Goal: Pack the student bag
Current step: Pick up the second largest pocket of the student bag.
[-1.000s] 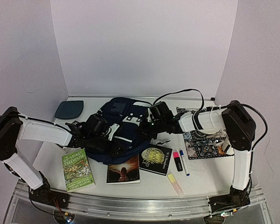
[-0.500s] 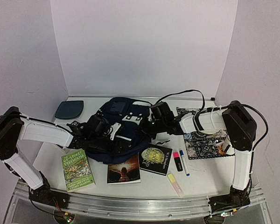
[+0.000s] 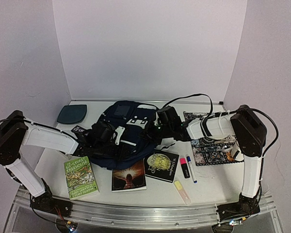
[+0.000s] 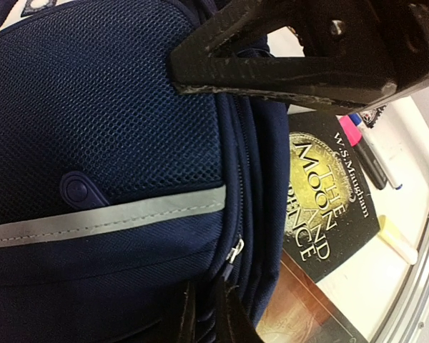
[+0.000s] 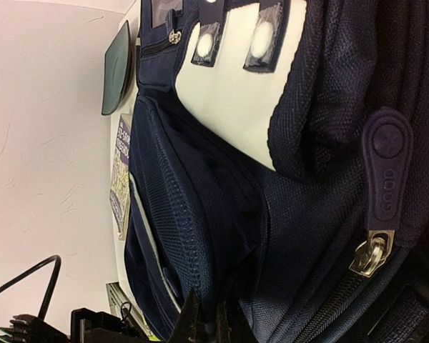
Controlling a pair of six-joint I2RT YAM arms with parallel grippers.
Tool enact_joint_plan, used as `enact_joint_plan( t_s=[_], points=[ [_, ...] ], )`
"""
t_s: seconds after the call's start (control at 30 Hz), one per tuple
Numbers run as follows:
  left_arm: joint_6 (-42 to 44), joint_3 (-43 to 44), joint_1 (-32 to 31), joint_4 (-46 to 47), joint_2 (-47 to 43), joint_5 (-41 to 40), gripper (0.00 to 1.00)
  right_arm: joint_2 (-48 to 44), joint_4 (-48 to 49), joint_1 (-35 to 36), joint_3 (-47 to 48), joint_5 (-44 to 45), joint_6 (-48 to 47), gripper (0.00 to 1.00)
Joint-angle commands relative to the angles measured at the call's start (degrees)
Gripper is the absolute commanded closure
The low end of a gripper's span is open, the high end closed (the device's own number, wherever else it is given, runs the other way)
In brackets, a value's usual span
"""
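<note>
Nearest, a green paperback book (image 3: pixel 81 177) and a black gold-lettered book (image 3: pixel 161 165) lie on the white table (image 3: pixel 53 165). Behind them, mid-table, lies the navy striped fabric student bag (image 3: pixel 123 114). The left gripper (image 4: pixel 209 314) has narrow jaws pinching bag fabric beside a zip. The right gripper (image 5: pixel 209 323) is closed tight at the bag's right side; any hold is indiscernible. Far left lies a dark teal flat pad (image 3: pixel 72 114).

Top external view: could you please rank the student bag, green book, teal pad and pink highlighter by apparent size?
Largest to smallest:
1. student bag
2. green book
3. teal pad
4. pink highlighter
</note>
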Motion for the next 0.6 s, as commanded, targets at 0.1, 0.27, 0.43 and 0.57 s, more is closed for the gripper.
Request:
enact_joint_plan(
  t_s=[0.1, 0.27, 0.43, 0.57],
  points=[
    [0.5, -1.1, 0.1, 1.9, 0.8, -2.3, 0.84, -5.2, 7.6, 1.1, 0.5, -2.8, 0.5, 1.0],
    [1.0, -1.9, -1.1, 1.9, 0.5, -1.7, 0.75, -4.7, 7.6, 1.1, 0.9, -3.0, 0.5, 1.0],
    [0.4, -3.9, -1.3, 1.2, -0.4, -4.6, 0.74, -4.9, 7.6, 1.1, 1.0, -2.9, 0.4, 1.0],
    [-1.1, -5.0, -1.3, -0.4, -0.8, -7.4, 0.75, -4.9, 7.5, 1.1, 0.7, -2.6, 0.3, 1.0]
  ],
)
